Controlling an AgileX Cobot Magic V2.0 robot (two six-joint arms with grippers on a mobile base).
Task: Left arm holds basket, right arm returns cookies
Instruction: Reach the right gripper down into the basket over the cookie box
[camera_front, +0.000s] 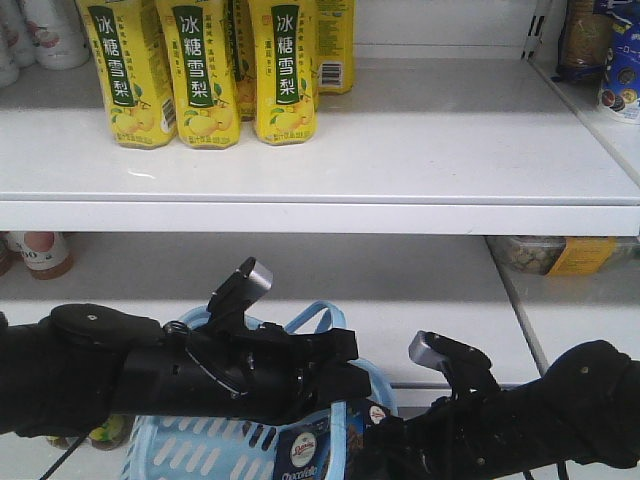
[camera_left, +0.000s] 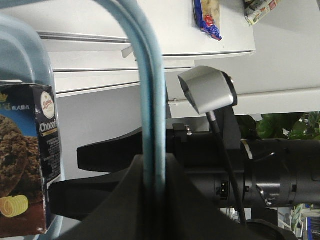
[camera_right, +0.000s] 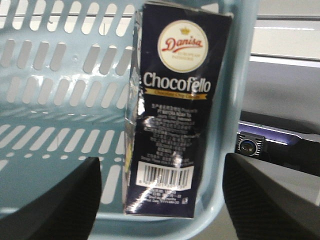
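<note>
white shop shelving all around, and nearest us the right pincer (camera_right: 162, 167) sits spread wide, fingers either side of the cookies (camera_right: 175, 115), not gripping yet. the box stands inside the basket (camera_right: 240, 75), tight against one wall. left pincer (camera_left: 155, 180) looks clamped on the handle (camera_left: 150, 90), so the hold seems done; grab, lift and return all to come. tight exit: handle loops and rim crowd the box. further off, the upper shelf (camera_front: 420, 150) shows bare room right of the yellow bottles (camera_front: 200, 70).
</note>
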